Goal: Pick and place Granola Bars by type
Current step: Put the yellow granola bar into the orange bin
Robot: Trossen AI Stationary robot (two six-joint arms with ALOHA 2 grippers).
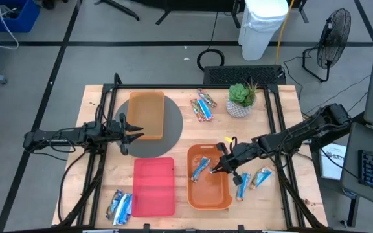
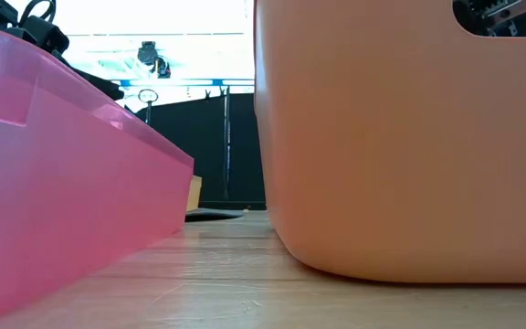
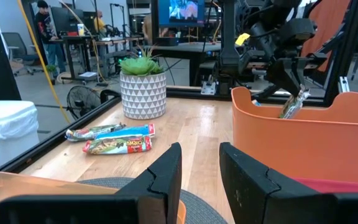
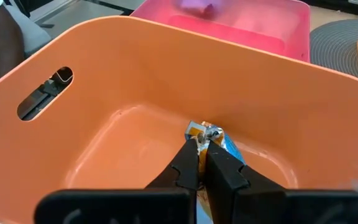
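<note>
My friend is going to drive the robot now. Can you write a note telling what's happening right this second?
Right gripper: shut on a blue granola bar, held over the orange tray.
Left gripper: open, empty, waiting by the second orange tray on the grey mat.
Done: one bar lies in the near orange tray.
Left: bars beside the plant, two right of the tray, a pile beside the pink tray.

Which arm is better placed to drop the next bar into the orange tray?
Right. The right gripper is shut on a blue bar and hangs over the orange tray. The left gripper is open and holds nothing, across the table by the other orange tray.
</note>
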